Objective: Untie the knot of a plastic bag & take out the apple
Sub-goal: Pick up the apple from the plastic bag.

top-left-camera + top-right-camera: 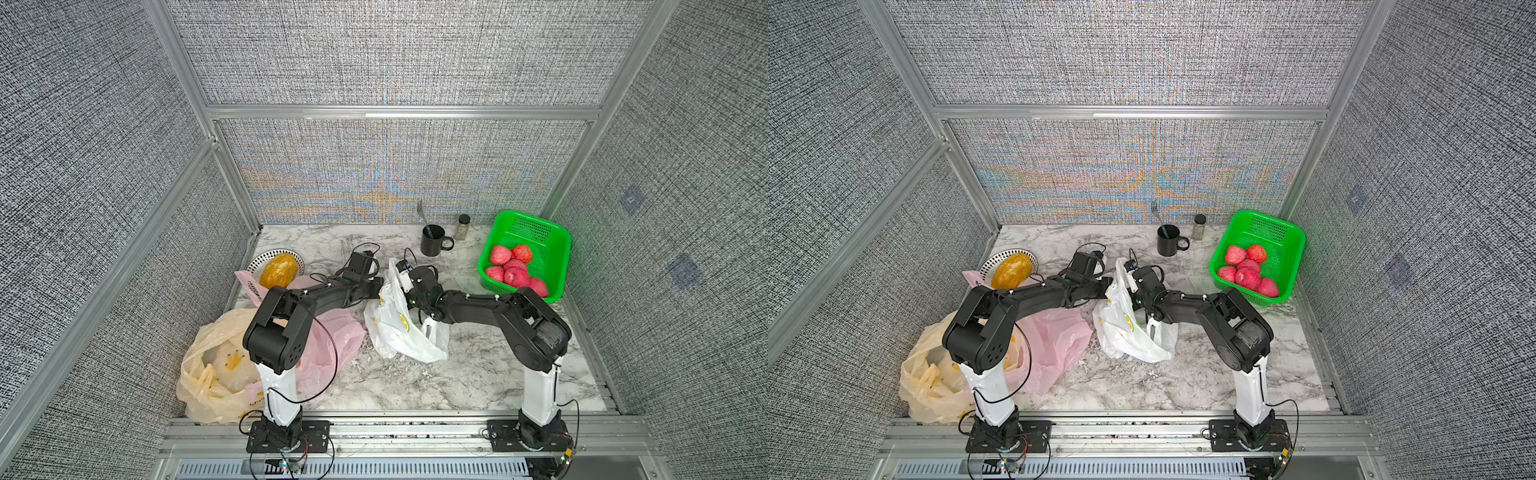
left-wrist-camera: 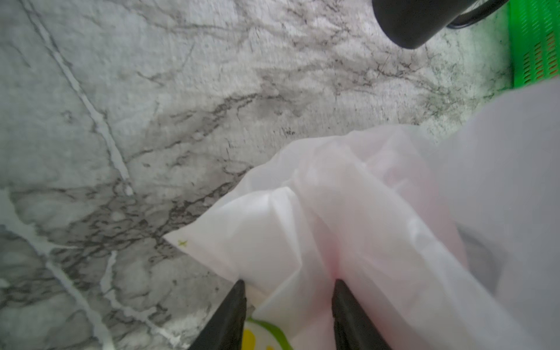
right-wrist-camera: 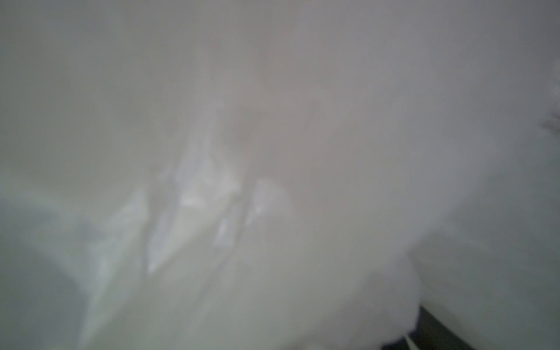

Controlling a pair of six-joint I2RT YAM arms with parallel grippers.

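Both top views look down from 6 o'clock over the table (image 1: 415, 386); left wrist's tight on the bag (image 2: 257, 230), right's probably buried in it.

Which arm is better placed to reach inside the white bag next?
Right, probably. The right gripper sits in the mouth of the white bag; its wrist view shows only film. The left gripper straddles the bag's edge, better for holding it open.
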